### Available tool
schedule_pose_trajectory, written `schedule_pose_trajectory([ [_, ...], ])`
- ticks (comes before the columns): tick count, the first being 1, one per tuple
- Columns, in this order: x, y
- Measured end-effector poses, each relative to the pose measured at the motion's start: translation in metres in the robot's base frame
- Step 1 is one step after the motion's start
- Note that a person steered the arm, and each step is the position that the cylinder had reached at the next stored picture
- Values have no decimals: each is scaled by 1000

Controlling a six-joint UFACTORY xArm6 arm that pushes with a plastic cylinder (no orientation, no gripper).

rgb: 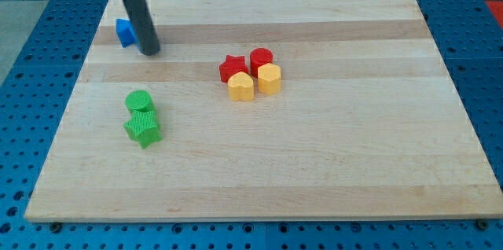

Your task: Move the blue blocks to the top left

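Nearest the view's bottom sat the green star block (142, 130), and touching it just above was the green cylinder (139, 101); both lay on the left half of the wooden board (330, 163). Near the board's middle, four blocks were bunched together: a red star (232, 68) and a red cylinder (261, 57) behind, a yellow heart-shaped block (241, 86) and a yellow hexagonal block (269, 79) in front, each touching its neighbours. This cluster stood well apart from the green pair.

One blue block (123, 31) lay close to the board's top left corner, near the left edge; the rod hid part of it, so I could not tell its shape. A second blue block showed, mostly hidden behind the rod.

The dark rod came down from the view's top, and my tip (149, 50) rested on the board just beside the first blue block, on its right and slightly lower side. It carried no jaws, only the plain rod end, clamped on nothing. Around the board lay a blue perforated table (31, 85).
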State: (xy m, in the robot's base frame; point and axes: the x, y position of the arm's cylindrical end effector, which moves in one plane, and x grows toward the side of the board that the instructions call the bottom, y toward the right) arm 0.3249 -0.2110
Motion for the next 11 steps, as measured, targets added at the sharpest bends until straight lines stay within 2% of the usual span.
schedule_pose_trajectory([
  [1,-22,-31],
  [2,-32,-35],
  [3,-16,-31],
  [4,-6,-55],
  [7,-90,-69],
  [8,-78,-70],
  [9,-46,-70],
  [11,-21,-16],
])
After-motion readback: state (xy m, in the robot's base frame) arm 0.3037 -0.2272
